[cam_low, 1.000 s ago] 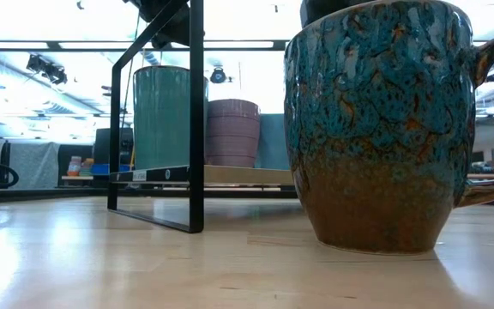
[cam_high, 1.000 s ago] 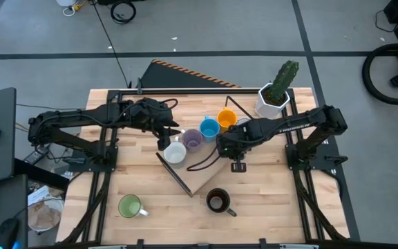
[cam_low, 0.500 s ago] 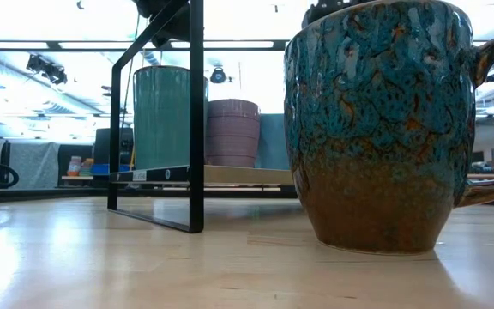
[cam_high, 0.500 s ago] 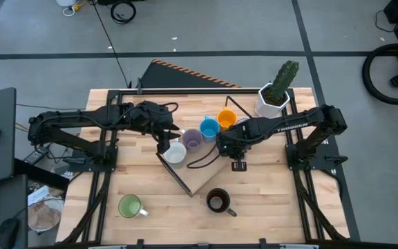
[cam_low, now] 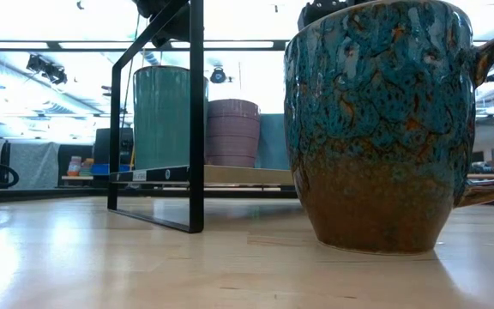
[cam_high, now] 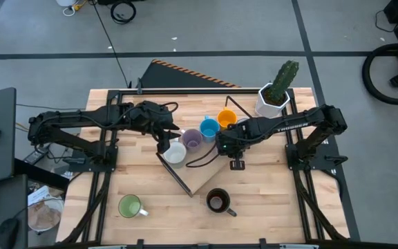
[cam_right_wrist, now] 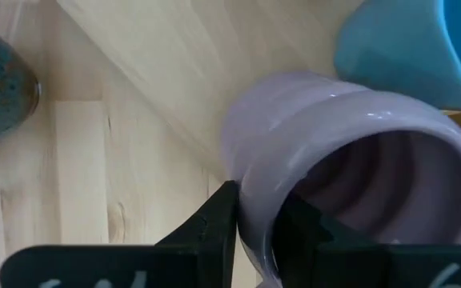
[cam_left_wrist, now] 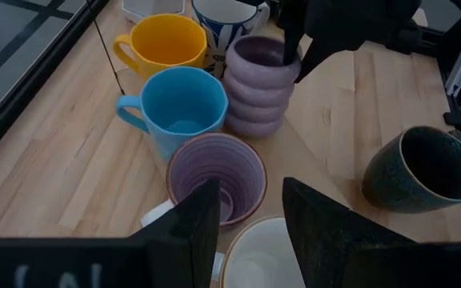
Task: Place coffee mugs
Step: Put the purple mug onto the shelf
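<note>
- The right pincer (cam_right_wrist: 254, 232) is part-open around the rim of the ribbed lilac mug (cam_right_wrist: 350, 184), one finger inside and one outside, beside the blue mug (cam_left_wrist: 178, 104) on the board (cam_high: 202, 176).
- The left pincer (cam_left_wrist: 250, 216) hangs part-open and empty above the white mug (cam_left_wrist: 266, 260), near the purple mug (cam_left_wrist: 214, 172).
- The brown mug (cam_high: 218, 200) and green mug (cam_high: 130, 206) stand apart on the tabletop (cam_high: 268, 200).

Lab: grey floor (cam_high: 206, 28), cables (cam_high: 119, 10)
</note>
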{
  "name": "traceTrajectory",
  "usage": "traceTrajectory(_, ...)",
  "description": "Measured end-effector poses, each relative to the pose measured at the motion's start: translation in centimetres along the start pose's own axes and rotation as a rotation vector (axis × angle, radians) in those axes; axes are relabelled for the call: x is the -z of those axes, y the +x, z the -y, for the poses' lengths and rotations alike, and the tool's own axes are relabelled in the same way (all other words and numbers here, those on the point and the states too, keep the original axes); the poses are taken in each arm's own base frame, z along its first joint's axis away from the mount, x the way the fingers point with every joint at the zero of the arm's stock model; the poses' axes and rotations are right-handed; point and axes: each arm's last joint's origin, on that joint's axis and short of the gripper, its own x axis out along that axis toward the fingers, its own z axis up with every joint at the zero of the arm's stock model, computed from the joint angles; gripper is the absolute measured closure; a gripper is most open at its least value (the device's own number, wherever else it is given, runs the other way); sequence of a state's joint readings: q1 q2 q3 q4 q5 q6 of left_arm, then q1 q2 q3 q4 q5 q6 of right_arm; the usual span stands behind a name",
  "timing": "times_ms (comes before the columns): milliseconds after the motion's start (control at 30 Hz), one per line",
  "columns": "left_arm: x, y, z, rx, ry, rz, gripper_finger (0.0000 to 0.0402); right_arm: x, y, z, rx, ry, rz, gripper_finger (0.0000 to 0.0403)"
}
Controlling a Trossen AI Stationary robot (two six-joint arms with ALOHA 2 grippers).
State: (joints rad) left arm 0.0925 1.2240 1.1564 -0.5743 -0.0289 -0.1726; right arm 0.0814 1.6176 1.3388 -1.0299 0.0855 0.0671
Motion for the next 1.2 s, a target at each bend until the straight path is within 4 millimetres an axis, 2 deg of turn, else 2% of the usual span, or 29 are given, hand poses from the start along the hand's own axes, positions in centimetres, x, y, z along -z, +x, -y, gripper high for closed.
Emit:
traceTrajectory(367, 0.00, 0.00, 0.01, 0.000, 0.001, 0.000, 0.0257, -0.40, 0.02, 0.36, 0.004, 0.036, 0.038, 0.0294)
traceTrajectory(800, 0.01, 0.00, 0.02, 0.001, 0.001, 0.000, 0.0257, -0.51, 0.02, 0.41, 0.001, 0.165, 0.050, 0.0297)
traceTrajectory(1067, 0.01, 0.00, 0.02, 0.001, 0.000, -0.001, 0.0257, -0.55, -0.01, 0.51, 0.036, 0.115, 0.059, 0.0294)
traceTrajectory(1200, 0.01, 0.00, 0.02, 0.001, 0.000, -0.001, 0.0257, -0.83, -0.67, 0.48, 0.034, 0.077, 0.070, 0.0281)
